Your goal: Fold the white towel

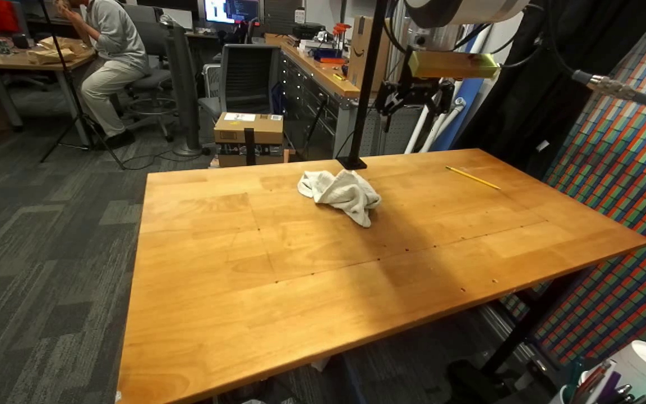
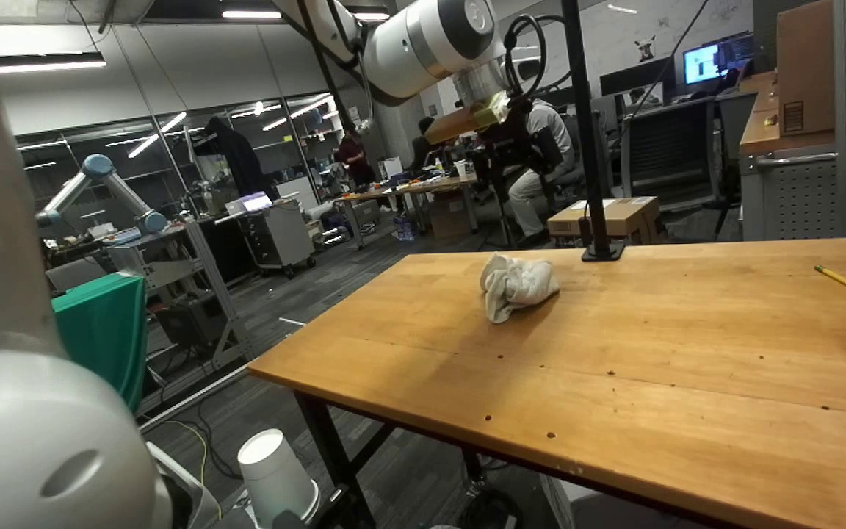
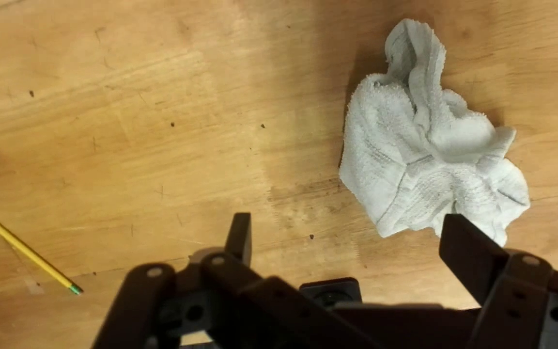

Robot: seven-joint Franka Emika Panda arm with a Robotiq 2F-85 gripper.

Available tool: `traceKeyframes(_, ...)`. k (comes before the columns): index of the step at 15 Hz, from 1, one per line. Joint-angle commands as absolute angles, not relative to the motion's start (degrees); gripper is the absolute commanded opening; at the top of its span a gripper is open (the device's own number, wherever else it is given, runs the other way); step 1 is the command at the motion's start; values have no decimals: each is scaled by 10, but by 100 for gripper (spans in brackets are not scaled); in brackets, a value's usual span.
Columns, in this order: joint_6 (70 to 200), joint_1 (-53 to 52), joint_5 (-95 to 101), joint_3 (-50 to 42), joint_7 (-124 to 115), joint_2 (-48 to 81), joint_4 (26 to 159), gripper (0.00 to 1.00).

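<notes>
White terry towel sits crumpled well below my spread, empty pincer; bunched layers could make me pinch several

White arm extends from top edge in exterior view, slanting down to dark-grey joint cap. Thick, rounded white lower section stands along left edge there. Silver-grey wrist sits below joint cap. Black pincer hangs in air under wrist in both exterior views, aimed downward, jaws spread wide. In wrist view, dark fingers show from bottom edge, tips well apart and about level, inner faces turned toward each other, each finger carried on black linkage.
</notes>
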State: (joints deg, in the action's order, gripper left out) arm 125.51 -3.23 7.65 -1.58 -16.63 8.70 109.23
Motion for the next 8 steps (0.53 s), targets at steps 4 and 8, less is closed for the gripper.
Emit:
traceKeyframes(4, 1267, 12, 6, -33, -159, -24, 1210, 100)
traceKeyframes(8, 1254, 25, 15, -36, -157, -18, 1210, 100)
